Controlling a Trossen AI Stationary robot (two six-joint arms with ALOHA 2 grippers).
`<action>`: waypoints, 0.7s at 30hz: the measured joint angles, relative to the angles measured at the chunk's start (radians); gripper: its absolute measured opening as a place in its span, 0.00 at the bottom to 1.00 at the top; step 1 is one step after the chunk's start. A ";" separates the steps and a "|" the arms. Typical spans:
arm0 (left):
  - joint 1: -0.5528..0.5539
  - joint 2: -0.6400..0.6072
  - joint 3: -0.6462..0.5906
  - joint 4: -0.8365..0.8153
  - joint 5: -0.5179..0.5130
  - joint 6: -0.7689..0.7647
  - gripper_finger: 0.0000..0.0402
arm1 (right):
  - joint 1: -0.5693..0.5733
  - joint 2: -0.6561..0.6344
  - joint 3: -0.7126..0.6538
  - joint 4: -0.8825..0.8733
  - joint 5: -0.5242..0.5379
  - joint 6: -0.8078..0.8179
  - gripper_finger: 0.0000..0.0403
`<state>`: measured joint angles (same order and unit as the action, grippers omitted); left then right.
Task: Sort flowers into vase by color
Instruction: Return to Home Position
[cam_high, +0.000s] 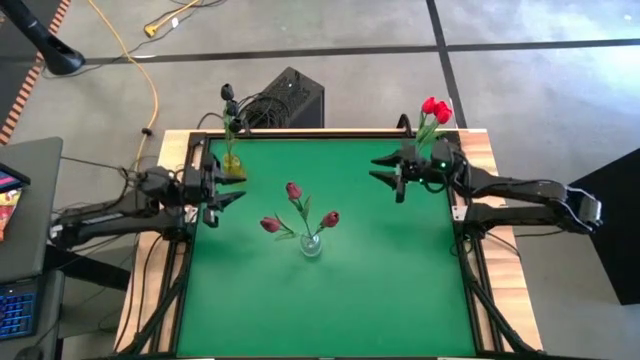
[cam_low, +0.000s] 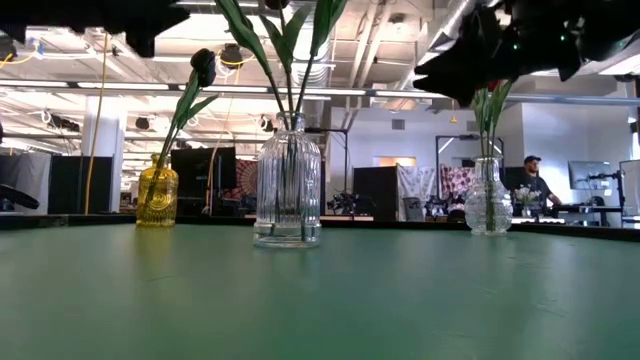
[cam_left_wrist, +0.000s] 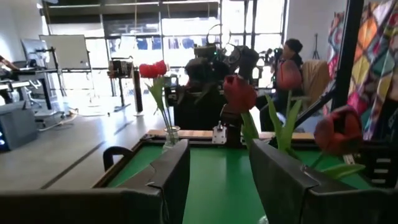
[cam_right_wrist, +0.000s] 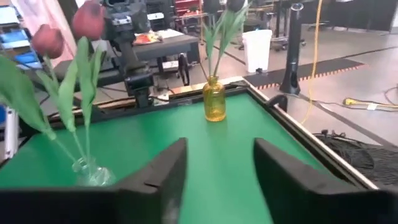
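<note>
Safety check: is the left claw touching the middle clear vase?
Apart. The high view shows green table between the left claw and the clear vase.

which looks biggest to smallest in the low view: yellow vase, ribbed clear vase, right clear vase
1. Ribbed clear vase: clearly the largest, though it may simply stand nearer the camera.
2. Yellow vase and right clear vase: these look about alike, so there is no ranking between them.
</note>
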<state>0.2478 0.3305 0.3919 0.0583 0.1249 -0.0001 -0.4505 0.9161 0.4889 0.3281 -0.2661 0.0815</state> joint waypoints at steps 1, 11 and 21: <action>0.000 -0.016 -0.024 0.016 0.000 -0.008 0.39 | 0.003 0.000 -0.008 0.005 -0.001 0.000 0.48; 0.000 -0.072 -0.146 0.049 0.001 -0.048 0.39 | 0.152 -0.001 -0.086 0.026 0.051 -0.004 0.07; 0.000 -0.072 -0.272 0.174 0.006 -0.073 0.39 | 0.153 -0.002 -0.323 0.333 0.139 0.085 0.04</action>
<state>0.2478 0.2588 0.1196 0.2322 0.1309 -0.0731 -0.2975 0.9138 0.1659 0.6615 -0.1274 0.1667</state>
